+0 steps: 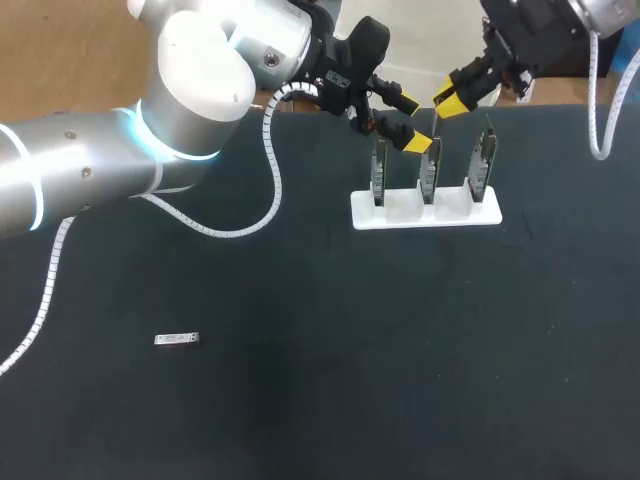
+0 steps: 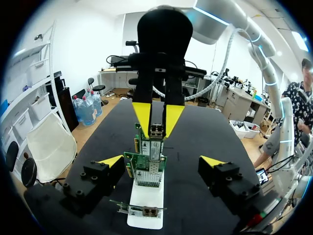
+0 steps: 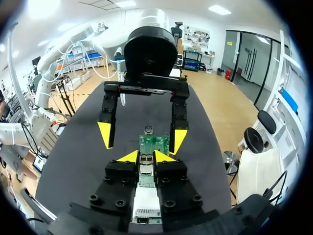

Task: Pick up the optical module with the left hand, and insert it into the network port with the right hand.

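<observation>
**Optical module lies alone while both end effectors hang by the card stand**

Head view: the optical module (image 1: 177, 340) lies flat on the dark desk (image 1: 400, 380), towards the near left corner, touched by nothing. It is well apart from the white stand (image 1: 425, 213), which sits close to the far edge, a little right of the middle. Three green network cards (image 1: 430, 170) stand upright in the stand, side by side. The left arm (image 1: 190, 90) comes in from the left edge. The left end effector (image 1: 410, 124) hangs wide and empty above the left and middle cards. The right arm (image 1: 540, 25) comes in from the far right corner. The right end effector (image 1: 451, 98) hangs just above the gap between the middle and right cards, facing the left one.

Left wrist view: the left end effector (image 2: 161, 161) is spread wide and grips nothing. The network cards (image 2: 146, 169) line up on the stand (image 2: 145, 196) between and ahead of its fingers. The right end effector (image 2: 156, 129) hangs beyond them, over the farthest card.

Right wrist view: the right end effector (image 3: 145, 157) sits directly over the row of network cards (image 3: 154, 144) on the stand (image 3: 145, 198). It seems to grip something. The left end effector (image 3: 142, 138) hangs wide beyond the farthest card
</observation>
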Robot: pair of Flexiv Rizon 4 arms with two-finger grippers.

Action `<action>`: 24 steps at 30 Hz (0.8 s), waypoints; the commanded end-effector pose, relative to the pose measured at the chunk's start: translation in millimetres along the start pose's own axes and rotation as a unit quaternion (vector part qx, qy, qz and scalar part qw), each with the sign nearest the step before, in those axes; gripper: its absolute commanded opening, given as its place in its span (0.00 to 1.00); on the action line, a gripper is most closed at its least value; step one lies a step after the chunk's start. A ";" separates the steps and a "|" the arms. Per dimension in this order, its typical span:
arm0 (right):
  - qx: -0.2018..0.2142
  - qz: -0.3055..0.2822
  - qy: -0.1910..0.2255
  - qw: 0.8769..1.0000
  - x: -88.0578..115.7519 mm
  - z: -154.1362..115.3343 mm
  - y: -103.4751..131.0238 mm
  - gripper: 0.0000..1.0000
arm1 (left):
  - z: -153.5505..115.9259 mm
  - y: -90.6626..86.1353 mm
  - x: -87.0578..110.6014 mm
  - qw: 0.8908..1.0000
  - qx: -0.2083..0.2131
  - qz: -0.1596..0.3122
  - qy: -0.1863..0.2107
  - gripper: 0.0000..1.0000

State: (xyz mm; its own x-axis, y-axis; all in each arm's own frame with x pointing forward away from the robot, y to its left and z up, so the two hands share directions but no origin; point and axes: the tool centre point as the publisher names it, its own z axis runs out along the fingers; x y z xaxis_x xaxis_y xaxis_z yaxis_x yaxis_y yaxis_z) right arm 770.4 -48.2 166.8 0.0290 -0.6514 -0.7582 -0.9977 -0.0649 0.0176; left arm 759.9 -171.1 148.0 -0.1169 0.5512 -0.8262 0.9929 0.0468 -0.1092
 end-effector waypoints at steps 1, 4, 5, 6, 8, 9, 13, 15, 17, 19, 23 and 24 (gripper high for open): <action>0.000 0.001 0.000 1.000 0.0 0.2 -0.5 0.00 | 0.2 1.9 -1.1 1.000 0.002 -0.001 0.003 1.00; 0.001 -0.004 -0.004 1.000 -3.4 -1.4 -0.5 0.00 | 0.2 1.9 -1.1 1.000 0.002 -0.001 0.003 1.00; 0.001 -0.005 -0.004 1.000 -4.0 -1.6 -0.6 0.00 | 0.2 1.9 -1.1 1.000 0.002 -0.001 0.003 1.00; 0.002 -0.006 -0.005 1.000 -4.7 -1.9 -0.8 0.00 | 0.2 1.9 -1.1 1.000 0.002 -0.001 0.003 1.00; 0.003 -0.007 -0.006 1.000 -6.2 -2.8 -1.6 0.00 | 0.2 1.9 -1.1 1.000 0.002 -0.001 0.003 1.00; 0.004 -0.008 -0.006 1.000 -6.8 -3.3 -1.9 0.00 | 0.2 1.9 -1.1 1.000 0.002 -0.001 0.003 1.00; 0.005 -0.010 -0.006 1.000 -7.4 -4.3 -3.0 0.00 | 0.2 1.9 -1.1 1.000 0.002 -0.001 0.003 1.00; 0.006 -0.009 -0.006 1.000 -7.2 -4.6 -3.8 0.00 | 0.2 1.9 -1.1 1.000 0.002 -0.001 0.003 1.00; 0.006 -0.009 -0.006 1.000 -6.7 -4.6 -4.4 0.00 | 0.2 1.9 -1.1 1.000 0.002 -0.001 0.003 1.00; 0.006 -0.008 -0.006 1.000 -6.2 -4.3 -4.9 0.00 | 0.2 1.9 -1.1 1.000 0.002 -0.001 0.003 1.00; 0.006 -0.007 -0.008 1.000 -6.5 -3.7 -5.9 0.00 | 0.2 1.9 -1.1 1.000 0.002 -0.001 0.003 1.00; 0.005 -0.007 -0.009 1.000 -6.9 -3.4 -6.0 0.00 | 0.2 1.9 -1.1 1.000 0.002 -0.001 0.003 1.00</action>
State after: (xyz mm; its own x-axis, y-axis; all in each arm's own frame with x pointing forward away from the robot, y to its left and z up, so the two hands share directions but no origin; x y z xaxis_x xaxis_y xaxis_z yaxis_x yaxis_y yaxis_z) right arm 774.9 -46.3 174.4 0.0419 -0.6388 -0.7683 -0.9980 -0.0638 -0.0014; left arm 759.9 -171.1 148.0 -0.1169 0.5512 -0.8262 0.9929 0.0468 -0.1092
